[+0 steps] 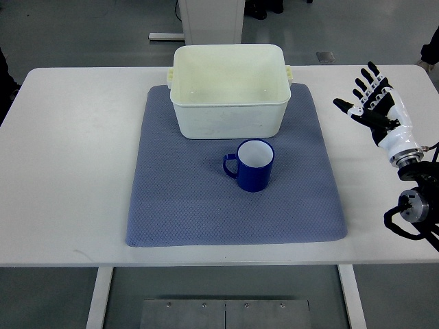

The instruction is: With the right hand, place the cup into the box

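Right hand over the tabletop's right side, fingers spread, holding nothing, well apart from the cup. White tabletop under a blue mat. Cream box upright at the mat's far edge. Blue cup upright on the mat just in front of the box, handle pointing left.

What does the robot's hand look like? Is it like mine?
A bit like yours. The right hand has thin black fingers with grey joints, a white palm and a white wrist part. Behind it the arm is black and silver metal with round joints and black cables. The left hand is not in the picture.
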Available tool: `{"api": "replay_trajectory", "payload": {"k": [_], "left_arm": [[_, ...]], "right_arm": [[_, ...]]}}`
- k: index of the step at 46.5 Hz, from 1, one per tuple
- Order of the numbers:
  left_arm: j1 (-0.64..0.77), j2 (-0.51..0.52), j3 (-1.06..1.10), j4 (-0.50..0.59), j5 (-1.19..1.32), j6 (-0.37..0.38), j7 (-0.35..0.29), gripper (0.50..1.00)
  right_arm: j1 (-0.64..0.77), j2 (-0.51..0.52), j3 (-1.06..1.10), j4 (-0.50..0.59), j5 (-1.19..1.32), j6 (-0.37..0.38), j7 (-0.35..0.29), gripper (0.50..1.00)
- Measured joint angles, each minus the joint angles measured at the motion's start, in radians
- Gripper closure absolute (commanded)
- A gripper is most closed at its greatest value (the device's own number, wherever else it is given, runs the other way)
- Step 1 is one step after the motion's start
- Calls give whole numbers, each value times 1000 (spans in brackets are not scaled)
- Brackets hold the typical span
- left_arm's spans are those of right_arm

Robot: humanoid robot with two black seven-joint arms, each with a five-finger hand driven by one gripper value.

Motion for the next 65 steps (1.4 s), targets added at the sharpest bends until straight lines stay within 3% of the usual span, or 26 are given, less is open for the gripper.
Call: {"api": "replay_trajectory", "payload": {"k": [39,49,65], "left_arm": [[6,0,0,0,0,-2,0,500],[6,0,0,0,0,-2,0,500],[6,0,0,0,0,-2,0,500]], "right_arm": [[9,1,2,-6,1,0,0,500],[15,2,3,-9,1,0,46,500],[18,3,3,-18,1,0,48,500]]}}
